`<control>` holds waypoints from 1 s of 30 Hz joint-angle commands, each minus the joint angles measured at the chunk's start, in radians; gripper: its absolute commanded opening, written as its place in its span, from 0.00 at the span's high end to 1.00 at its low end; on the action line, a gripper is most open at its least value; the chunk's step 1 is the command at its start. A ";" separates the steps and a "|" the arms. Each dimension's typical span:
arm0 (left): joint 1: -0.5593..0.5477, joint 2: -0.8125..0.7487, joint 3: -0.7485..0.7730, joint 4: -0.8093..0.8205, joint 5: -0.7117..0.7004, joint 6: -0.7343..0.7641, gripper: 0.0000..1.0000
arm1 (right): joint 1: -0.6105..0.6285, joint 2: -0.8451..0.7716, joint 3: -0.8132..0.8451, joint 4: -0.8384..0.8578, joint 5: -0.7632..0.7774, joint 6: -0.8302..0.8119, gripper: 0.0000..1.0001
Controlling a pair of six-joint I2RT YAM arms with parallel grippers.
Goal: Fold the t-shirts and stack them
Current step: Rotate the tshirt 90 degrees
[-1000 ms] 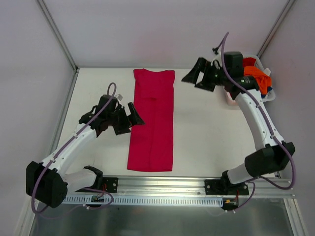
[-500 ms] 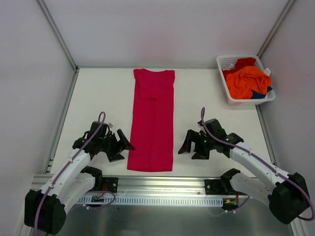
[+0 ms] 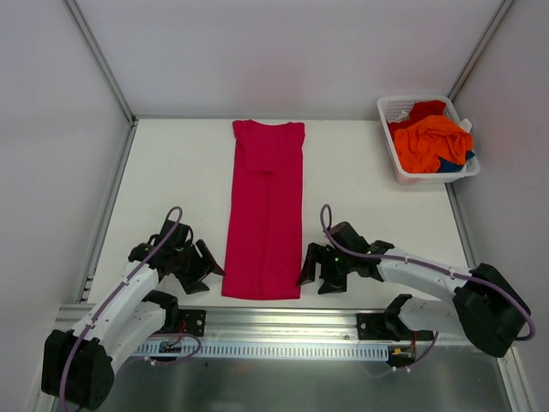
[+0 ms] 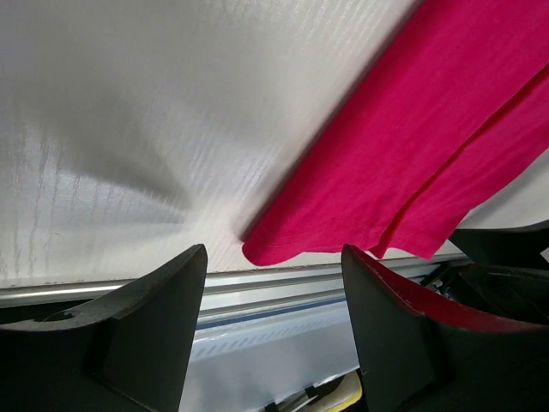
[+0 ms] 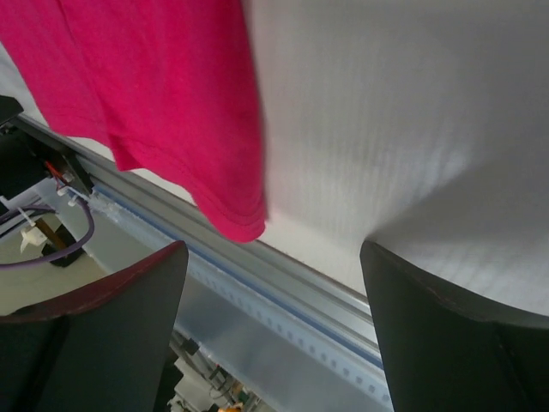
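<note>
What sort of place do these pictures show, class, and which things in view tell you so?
Most likely a robot test bench, not a home laundry room. Two robot arms are bolted to a metal rail at the edge of a bare white table, plain panels wall it in, and a pink t-shirt lies flat near a basket of shirts.

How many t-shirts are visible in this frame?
4 at least: a magenta t-shirt folded into a long strip on the table, plus orange, red and blue ones heaped in the white basket; more may be hidden underneath.

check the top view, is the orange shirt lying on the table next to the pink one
No, the orange shirt sits crumpled in the white basket at the far right corner, well apart from the pink shirt laid flat.
</note>
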 commanded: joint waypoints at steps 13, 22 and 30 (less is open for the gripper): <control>-0.084 -0.003 -0.072 0.041 -0.031 -0.064 0.41 | 0.155 0.133 0.051 0.058 0.100 0.122 0.20; -0.115 -0.012 -0.104 0.090 -0.030 -0.054 0.43 | 0.198 0.168 0.077 0.018 0.138 0.142 0.25; -0.118 -0.012 -0.141 0.124 -0.015 -0.046 0.62 | 0.218 0.231 0.094 0.020 0.152 0.139 0.37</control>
